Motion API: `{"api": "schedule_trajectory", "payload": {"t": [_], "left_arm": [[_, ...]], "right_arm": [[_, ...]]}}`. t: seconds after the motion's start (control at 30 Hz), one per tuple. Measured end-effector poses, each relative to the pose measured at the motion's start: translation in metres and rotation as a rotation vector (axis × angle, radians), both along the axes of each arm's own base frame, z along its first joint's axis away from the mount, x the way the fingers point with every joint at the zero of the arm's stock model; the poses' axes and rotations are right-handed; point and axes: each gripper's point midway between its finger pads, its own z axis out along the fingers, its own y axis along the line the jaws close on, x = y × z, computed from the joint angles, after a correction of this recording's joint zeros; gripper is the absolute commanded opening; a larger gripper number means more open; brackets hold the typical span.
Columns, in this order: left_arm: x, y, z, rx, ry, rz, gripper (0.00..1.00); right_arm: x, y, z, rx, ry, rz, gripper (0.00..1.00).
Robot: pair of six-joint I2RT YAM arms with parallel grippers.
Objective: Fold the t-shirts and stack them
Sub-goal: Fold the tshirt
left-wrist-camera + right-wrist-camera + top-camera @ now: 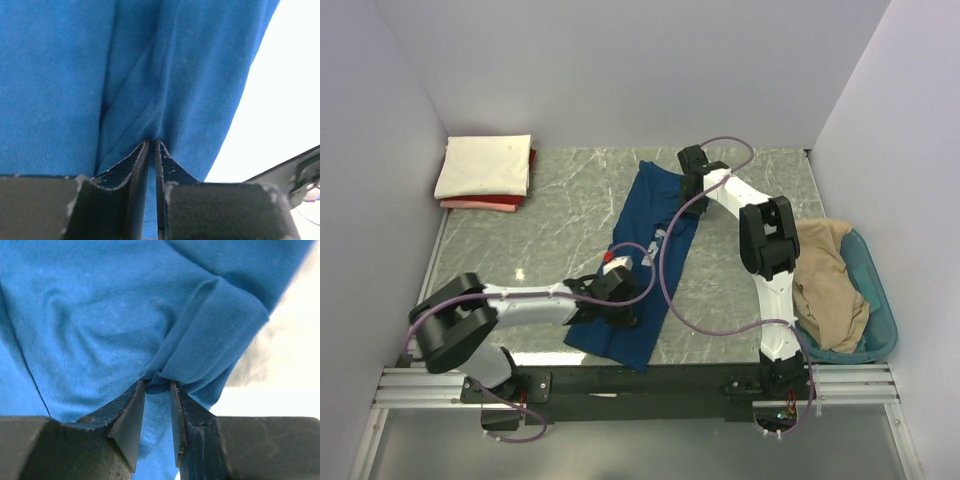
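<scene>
Dark blue t-shirt [638, 300] lies mid-table as a long narrow strip, already doubled lengthwise. Its long axis runs on a diagonal: the far end points up and right toward the back wall, and the near end sits lower left at the table's front edge. A sliver of pale print shows near the middle of the strip.

Left gripper [616, 292] sits on the near half of the strip, about midway across its width. Right gripper [692, 178] is at the far end.

Only the overhead view gives the shirt's layout and both arms. It does not show the jaws.

The wrist views do. On the left wrist, the fingers [134, 162] are clenched almost together on a thin fold of the blue cloth. Creases fan up from the pinch. On the right wrist, the fingers [129, 412] grasp a thicker roll of stitched hem, with a small gap between the tips packed with fabric.

Far left corner holds a folded pile. A cream t-shirt [485, 165] is on top, with a red t-shirt [488, 205] edge showing beneath it.

On the right, a tan t-shirt [828, 280] is heaped loose in a teal tub [882, 318] set just beside the right arm.

The surface is a grey-green marbled table [570, 210].
</scene>
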Motion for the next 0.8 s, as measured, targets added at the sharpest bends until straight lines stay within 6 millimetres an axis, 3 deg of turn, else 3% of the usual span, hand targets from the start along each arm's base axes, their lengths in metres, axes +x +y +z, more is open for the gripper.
{"api": "schedule_trajectory", "payload": {"t": [0.23, 0.43, 0.67, 0.8], "left_arm": [[0.022, -0.064, 0.001, -0.071, 0.021, -0.056, 0.15], [0.028, -0.105, 0.005, -0.145, 0.038, -0.087, 0.15], [0.021, -0.108, 0.007, -0.142, 0.053, -0.100, 0.20], [0.023, -0.103, 0.028, -0.150, 0.015, -0.106, 0.28]], "right_arm": [[0.047, -0.010, 0.002, -0.008, -0.036, -0.020, 0.34], [0.067, -0.016, 0.004, -0.008, -0.056, -0.020, 0.34], [0.071, -0.023, 0.009, 0.023, -0.054, -0.024, 0.35], [0.072, -0.027, 0.017, 0.035, -0.062, -0.027, 0.34]]}}
